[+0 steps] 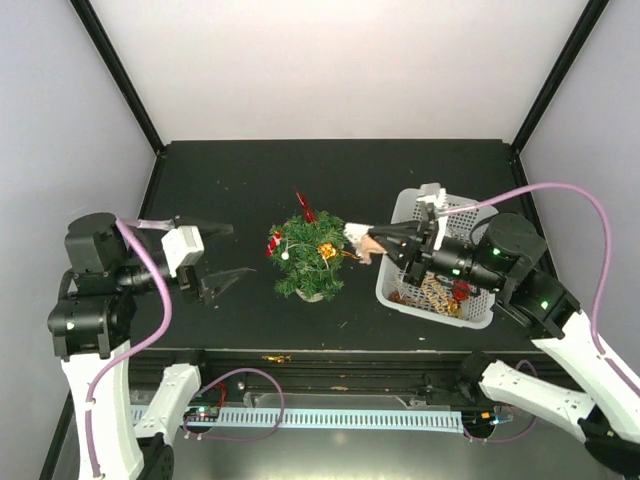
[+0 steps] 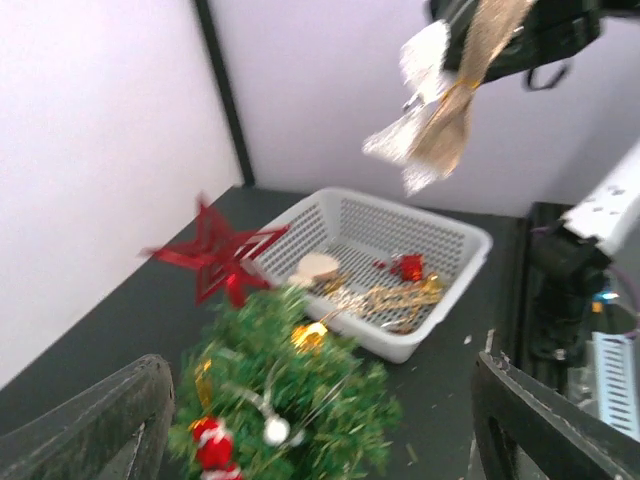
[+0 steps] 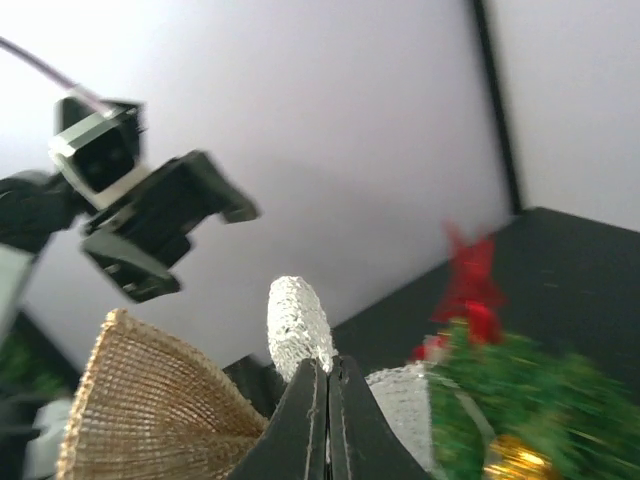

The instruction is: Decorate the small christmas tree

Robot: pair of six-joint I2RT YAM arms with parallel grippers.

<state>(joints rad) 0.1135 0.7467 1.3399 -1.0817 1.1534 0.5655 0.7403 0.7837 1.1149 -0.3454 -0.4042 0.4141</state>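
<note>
Centrally on the black surface (image 1: 250, 180) we see the small christmas tree (image 1: 310, 262) standing upright between the two arms, with a red star (image 1: 305, 208) on its top. A gold bell (image 1: 326, 250) hangs among the branches on its right side, a small red figure (image 1: 272, 243) on its left, and the left wrist view shows a silver ball (image 2: 275, 430) low in the needles. Our right pincer (image 1: 385, 240) is pressed together on the middle of a burlap and white mesh bow (image 1: 362, 243), which it holds in the air higher than the tree, to the right of it. Behind and below that arm sits the white mesh basket (image 1: 430, 312), well to the right of the tree, holding a gold bead chain (image 1: 435, 295), a red trinket (image 1: 460, 292) and a wooden disc (image 2: 318, 266). Our left pincer (image 1: 225, 252) is spread wide and holds nothing, higher than the tree on its left side and apart from it, its fingers pointing toward the branches.
</note>
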